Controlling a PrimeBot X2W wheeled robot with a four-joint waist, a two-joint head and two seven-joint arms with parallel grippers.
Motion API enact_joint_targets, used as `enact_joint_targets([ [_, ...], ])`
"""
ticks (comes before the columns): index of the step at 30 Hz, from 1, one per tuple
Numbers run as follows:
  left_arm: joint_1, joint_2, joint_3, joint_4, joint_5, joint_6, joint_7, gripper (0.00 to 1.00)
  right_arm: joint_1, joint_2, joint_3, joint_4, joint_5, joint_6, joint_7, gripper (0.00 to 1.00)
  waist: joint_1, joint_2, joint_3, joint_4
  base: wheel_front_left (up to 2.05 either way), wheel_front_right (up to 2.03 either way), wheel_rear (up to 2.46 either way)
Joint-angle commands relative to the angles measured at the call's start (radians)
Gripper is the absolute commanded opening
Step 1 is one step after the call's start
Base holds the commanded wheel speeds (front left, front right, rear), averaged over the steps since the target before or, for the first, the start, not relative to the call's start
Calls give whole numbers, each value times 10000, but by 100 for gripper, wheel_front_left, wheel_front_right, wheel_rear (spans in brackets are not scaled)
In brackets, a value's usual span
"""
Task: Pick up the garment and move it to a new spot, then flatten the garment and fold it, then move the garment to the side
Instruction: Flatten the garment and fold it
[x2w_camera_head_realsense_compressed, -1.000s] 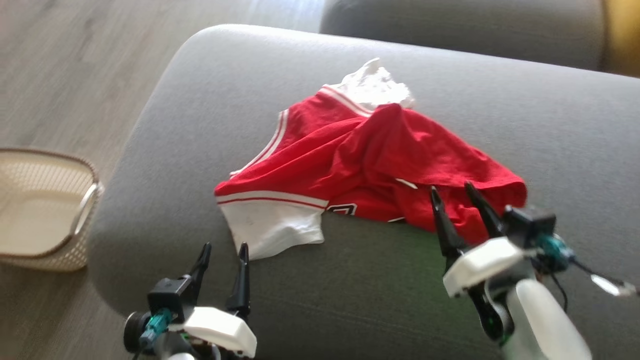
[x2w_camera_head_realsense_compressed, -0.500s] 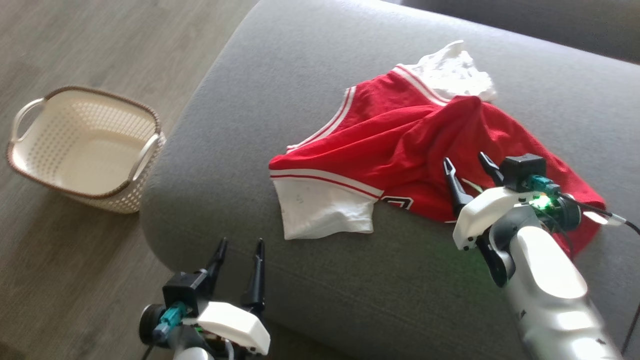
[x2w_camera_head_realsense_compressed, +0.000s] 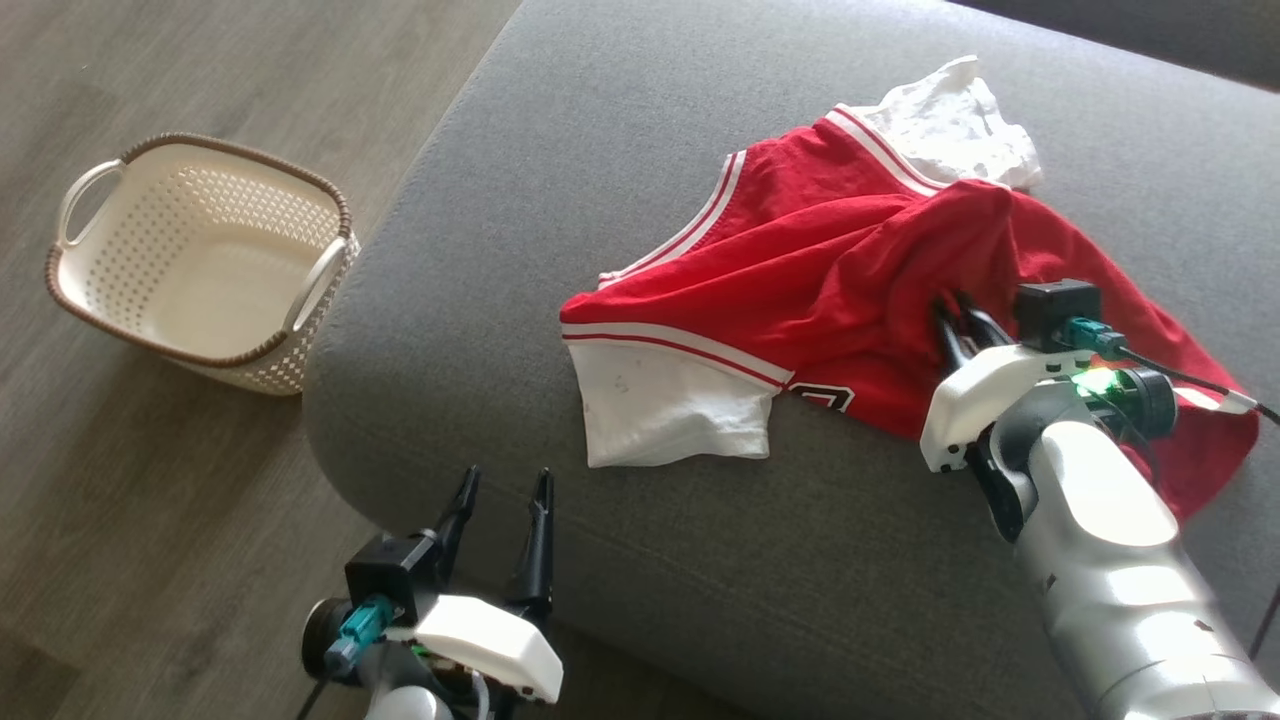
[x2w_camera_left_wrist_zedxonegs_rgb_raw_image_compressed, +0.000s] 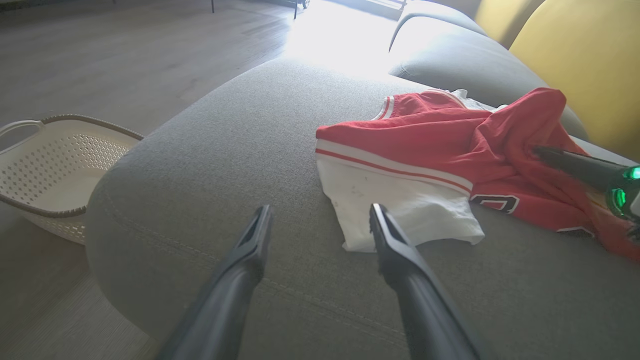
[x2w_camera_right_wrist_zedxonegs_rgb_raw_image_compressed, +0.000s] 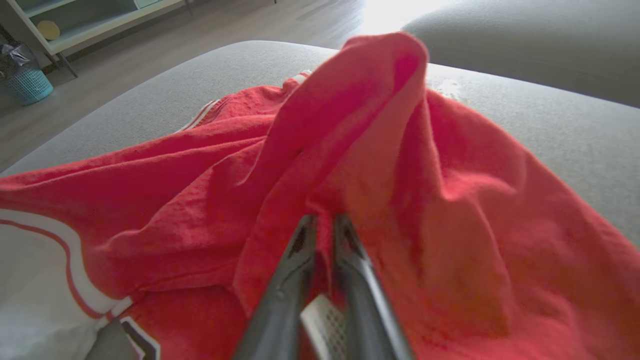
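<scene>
Garment (x2w_camera_head_realsense_compressed: 850, 290) crumpled on sofa (x2w_camera_head_realsense_compressed: 600, 150) seat. Right gripper (x2w_camera_head_realsense_compressed: 958, 308) closed on raised red fold, pinch thin, near tips. Left gripper (x2w_camera_head_realsense_compressed: 505, 480) wide open, apart from cloth, at front edge. Risk: poss. one layer caught only, so fold slips out on lift; loose end drags, bunches more.

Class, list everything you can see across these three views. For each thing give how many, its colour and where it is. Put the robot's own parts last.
garment: one, red with white panels and stripes, crumpled on the sofa
sofa: one, grey, under the garment
basket: one, cream with a brown rim, empty, on the floor left of the sofa
floor: one, grey-brown wood, around the sofa
yellow cushions: apparently two, beyond the garment
bin: one, teal, on the far floor
shelf unit: one, pale, beside the bin
left gripper: one, dark, jaws open, at the sofa's near edge
right gripper: one, dark, jaws closed on a red fold
</scene>
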Motion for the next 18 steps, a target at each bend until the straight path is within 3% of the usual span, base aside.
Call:
enact_joint_targets([
  [1,-341,-25,267,-299,-34,96,-124,100,-389,114,200,-171,65,-2,-201,0,0,0,-37,-73,0,0,0],
  [11,-300,-25,533,-216,142,49,-124,100,-348,114,943,-806,530,-2,-473,0,0,0,-655,-1084,0,0,0],
  [18,-129,-25,723,-132,308,-57,-124,100,-38,-264,667,-1843,527,-2,-192,0,0,0,-1366,-1820,0,0,0],
])
